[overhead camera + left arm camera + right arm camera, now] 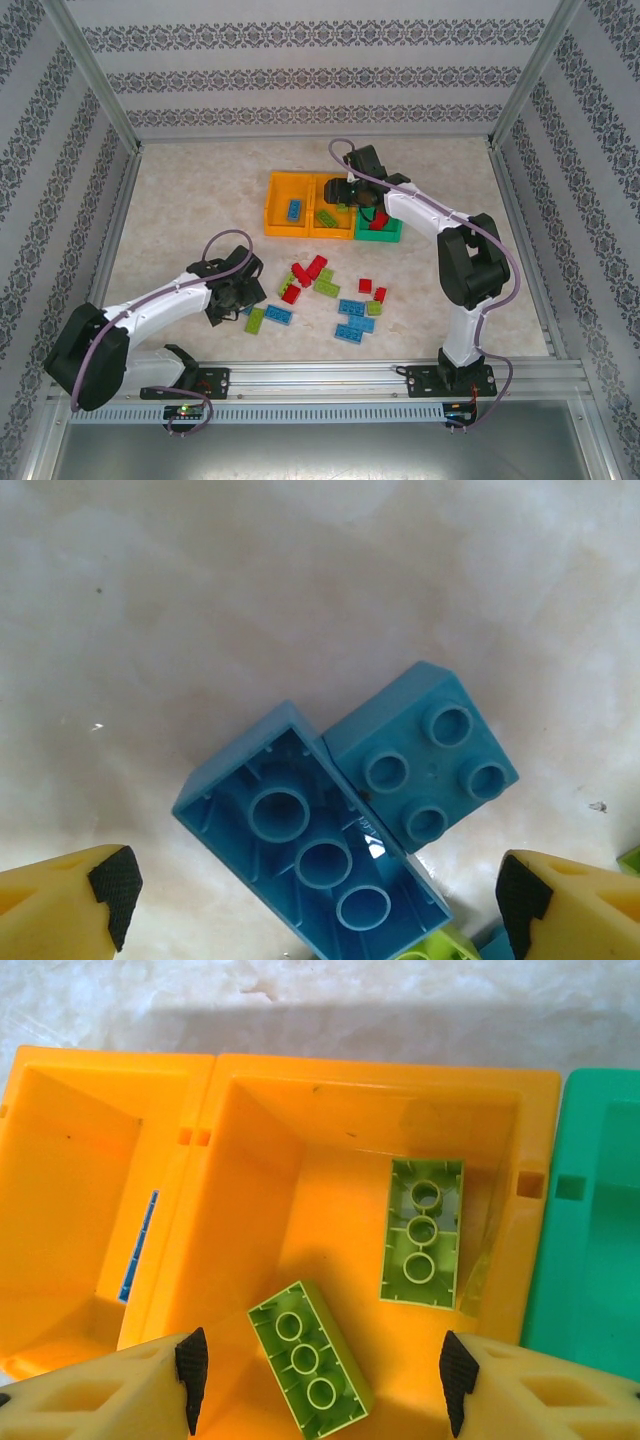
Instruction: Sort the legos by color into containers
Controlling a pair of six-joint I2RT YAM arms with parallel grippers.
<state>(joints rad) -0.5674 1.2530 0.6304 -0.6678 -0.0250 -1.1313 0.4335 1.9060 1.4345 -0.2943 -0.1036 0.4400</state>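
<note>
So the long blue brick [315,855] is flipped hollow side up, and its long axis runs diagonally from upper left to lower right in the left wrist view. A square blue brick [425,760] sits studs-up right against its upper right side, touching it. The left end effector [318,898] hangs over that pair, spread wide with one pad on either side, touching neither and gripping nothing. The three bins stand in a row with their sides touching: left orange bin [70,1210], middle orange bin [300,1110], green bin [590,1240]. Two lime bricks lie in the middle one, both hollow side up. One lime brick [422,1230] is by the right wall with its long axis pointing at the far wall, and the other lime brick [308,1360] is skewed diagonally nearer the left wall. The right end effector [322,1375] hovers above that bin, jaws partly apart, released, nothing between them. From above, the left bin has a blue brick [294,210] in it and the green bin has red bricks [380,221]. The loose bricks [330,285] are scattered on the counter [190,200] between the arms, toward the near edge. There's plenty of bare counter to the left and behind the bins.
</note>
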